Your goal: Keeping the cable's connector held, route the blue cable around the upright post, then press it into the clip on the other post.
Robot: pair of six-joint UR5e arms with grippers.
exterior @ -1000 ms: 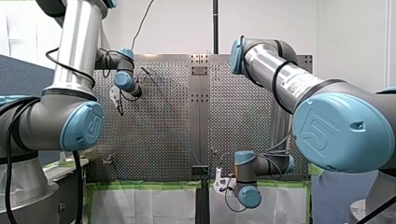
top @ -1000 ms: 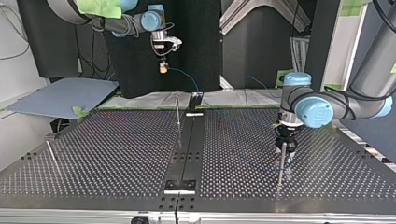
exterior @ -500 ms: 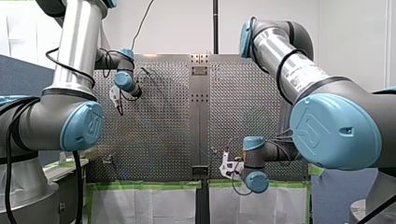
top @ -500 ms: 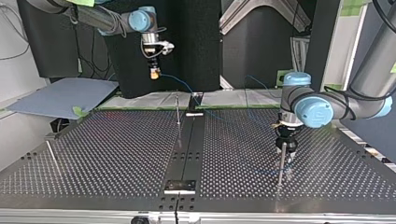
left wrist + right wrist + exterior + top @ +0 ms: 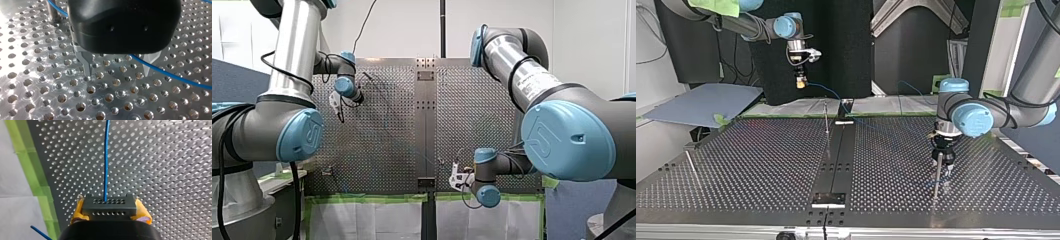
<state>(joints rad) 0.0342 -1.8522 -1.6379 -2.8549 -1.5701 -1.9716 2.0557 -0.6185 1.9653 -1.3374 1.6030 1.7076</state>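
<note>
Gripping the connector between yellow pads, the right gripper hangs above the table. The left gripper, fingers wide, hovers over the cable.

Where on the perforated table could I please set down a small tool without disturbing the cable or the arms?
The broad bare stretch of table between the thin post at the top view's left and the centre rail looks free. Crowded: around my left gripper, its post and the blue cable beside it.
</note>
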